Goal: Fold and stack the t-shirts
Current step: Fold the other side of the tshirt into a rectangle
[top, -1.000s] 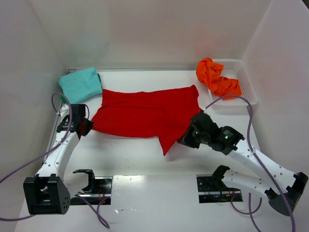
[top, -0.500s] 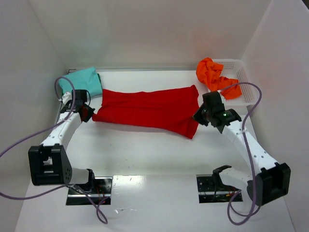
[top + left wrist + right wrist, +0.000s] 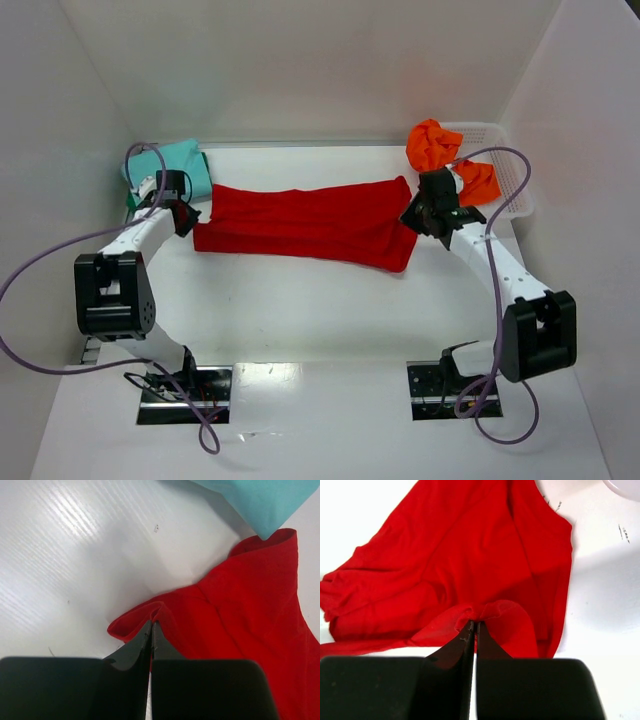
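The red shirt (image 3: 305,222) lies across the middle of the table (image 3: 300,320) as a long narrow band, left to right. From this shape I judge that a lengthwise fold is already made and that the fold across is not yet done.

At the left end of the red shirt my left fingers (image 3: 151,630) are pressed together on a small ridge of its edge, low at the table. At the right end of the red shirt my right fingers (image 3: 474,626) are clamped in the same way on a bunched fold of the hem. I think I hold both ends at once so that the cloth stays stretched between them. One end alone would let the soft cloth sag and wrinkle. The right end looks more crumpled than the left, with a loose flap beside my fingertips. This flap could slip out of the fold when I lift.

The teal shirt (image 3: 170,168) lies just beyond the far left corner of the red shirt, its corner meeting the red cloth. It looks folded, so I take it as the base of the stack. Beyond the far right corner of the red shirt the orange shirt (image 3: 440,150) hangs crumpled over the rim of a white basket (image 3: 508,165). It is not yet folded.
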`<state>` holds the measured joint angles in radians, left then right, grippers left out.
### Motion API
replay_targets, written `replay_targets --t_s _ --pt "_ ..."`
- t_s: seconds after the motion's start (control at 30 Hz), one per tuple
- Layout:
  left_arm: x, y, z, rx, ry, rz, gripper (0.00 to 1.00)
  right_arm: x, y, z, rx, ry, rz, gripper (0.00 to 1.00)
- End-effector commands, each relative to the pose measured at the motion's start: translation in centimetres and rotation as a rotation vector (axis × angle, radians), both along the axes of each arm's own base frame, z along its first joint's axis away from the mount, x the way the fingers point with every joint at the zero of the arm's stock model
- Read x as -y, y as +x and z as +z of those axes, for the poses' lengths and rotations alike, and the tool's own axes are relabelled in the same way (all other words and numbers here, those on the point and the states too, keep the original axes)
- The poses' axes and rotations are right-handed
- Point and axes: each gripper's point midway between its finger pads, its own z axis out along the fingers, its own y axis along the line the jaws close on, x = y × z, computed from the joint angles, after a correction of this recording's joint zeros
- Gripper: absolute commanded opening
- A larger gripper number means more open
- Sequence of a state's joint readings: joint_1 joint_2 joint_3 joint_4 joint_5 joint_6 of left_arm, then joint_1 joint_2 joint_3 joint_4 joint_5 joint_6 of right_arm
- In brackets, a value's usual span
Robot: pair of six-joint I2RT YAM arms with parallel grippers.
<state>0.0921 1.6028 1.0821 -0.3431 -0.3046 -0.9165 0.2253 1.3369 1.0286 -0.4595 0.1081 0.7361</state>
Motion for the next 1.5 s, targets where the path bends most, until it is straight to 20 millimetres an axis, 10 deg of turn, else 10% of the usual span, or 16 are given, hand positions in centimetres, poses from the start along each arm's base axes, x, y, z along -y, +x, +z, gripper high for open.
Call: replay_targets --t_s 0.0,0.4,1.47 --pt "-0.7 2.5 1.0 0.054 0.020 -0.008 0.00 0.6 3.2 2.2 0.110 -0.015 -0.012 0.01" --pt "0.3 5.2 -2.5 0.022 -0.024 -0.073 0.00 -0.2 6.4 -1.3 0.065 -0.040 0.018 0.08" --pt "0.4 9.0 -2.6 0.056 -0.001 -0.163 0.00 3.3 11.0 -4.6 0.031 -0.154 -0.039 0.02"
